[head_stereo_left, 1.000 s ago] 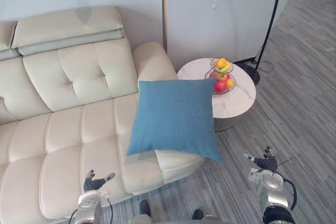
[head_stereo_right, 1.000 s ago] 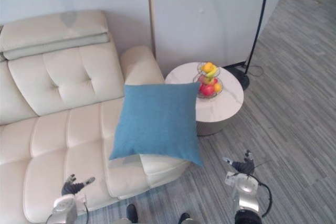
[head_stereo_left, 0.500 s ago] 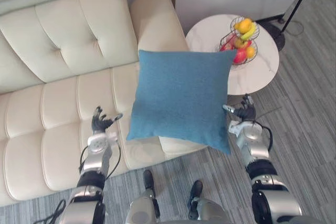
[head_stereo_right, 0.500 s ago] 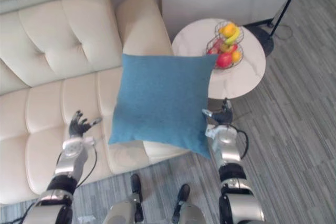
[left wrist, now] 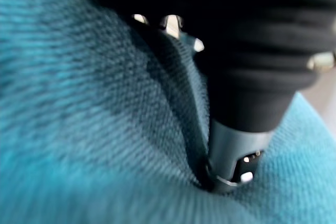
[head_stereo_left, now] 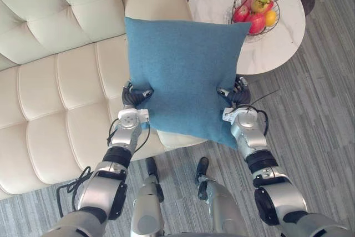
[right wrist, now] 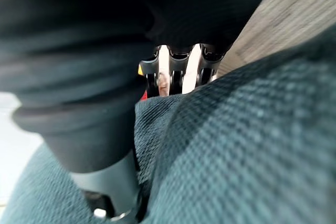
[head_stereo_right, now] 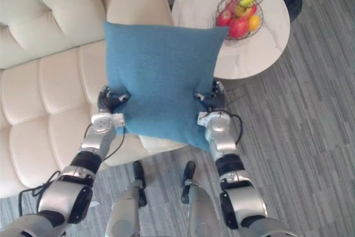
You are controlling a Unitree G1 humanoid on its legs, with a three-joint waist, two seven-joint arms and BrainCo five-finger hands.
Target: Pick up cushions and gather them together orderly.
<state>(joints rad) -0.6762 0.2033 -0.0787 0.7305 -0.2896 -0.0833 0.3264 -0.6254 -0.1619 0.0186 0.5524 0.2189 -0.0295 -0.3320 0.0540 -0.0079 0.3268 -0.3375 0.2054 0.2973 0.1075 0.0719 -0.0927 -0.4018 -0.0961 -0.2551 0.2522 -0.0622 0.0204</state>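
Mid-pick, carry step next. Taking hold of blue cushion [head_stereo_left: 183, 76] at centre of the head view, broad face turned up toward the camera, over the front edge of the cream sofa [head_stereo_left: 55, 81] seat.

Pinching its 8 o'clock edge with left hand [head_stereo_left: 133, 97]: thumb dug into the fabric, fingers curled round behind. Doing the same at the 4 o'clock edge with right hand [head_stereo_left: 236, 94], closing on cloth. Seeing fabric dimpled at both grips, but fingers still closing on each side.

Not yet lifted clear of the seat, still resting on it.

Noting round side table [head_stereo_left: 277, 43] with wire fruit basket [head_stereo_left: 258, 4] at 1 o'clock, close behind the cushion's 1 o'clock corner.

Next: lift, swing toward the seat at 9 o'clock and set down square against the backrest. Calls for even grip on both edges to avoid twist, and steering away from 1 o'clock so as not to clip the basket.
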